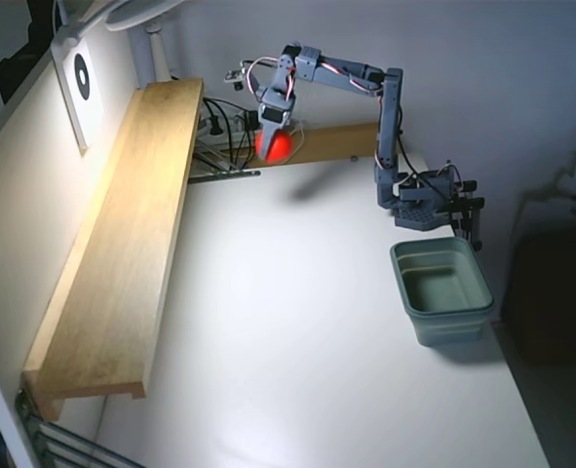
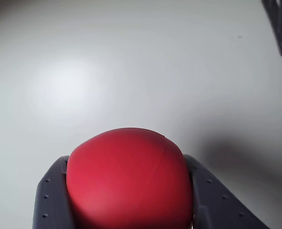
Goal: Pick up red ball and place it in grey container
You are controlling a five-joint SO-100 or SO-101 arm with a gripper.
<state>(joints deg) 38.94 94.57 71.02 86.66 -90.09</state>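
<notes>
White counter (image 1: 297, 322) with a long wooden shelf (image 1: 122, 244) running down its left side in the fixed view. Claw (image 1: 274, 144) is clamped on the red ball (image 1: 274, 145), held up off the counter near the back end of the shelf. Wrist view shows both fingers (image 2: 52, 200) pressed against the ball's sides. Grey container (image 1: 443, 290) sits well apart, right beside the arm's base (image 1: 426, 207).

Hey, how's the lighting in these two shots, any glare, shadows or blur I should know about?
In the fixed view, lamp light brightens the wooden shelf and washes out the table, and the red ball looks glowing and soft-edged, with its shadow to the right. In the wrist view, a soft glare patch sits on the table, the ball is sharp, and a blurry shadow lies to its right.
</notes>
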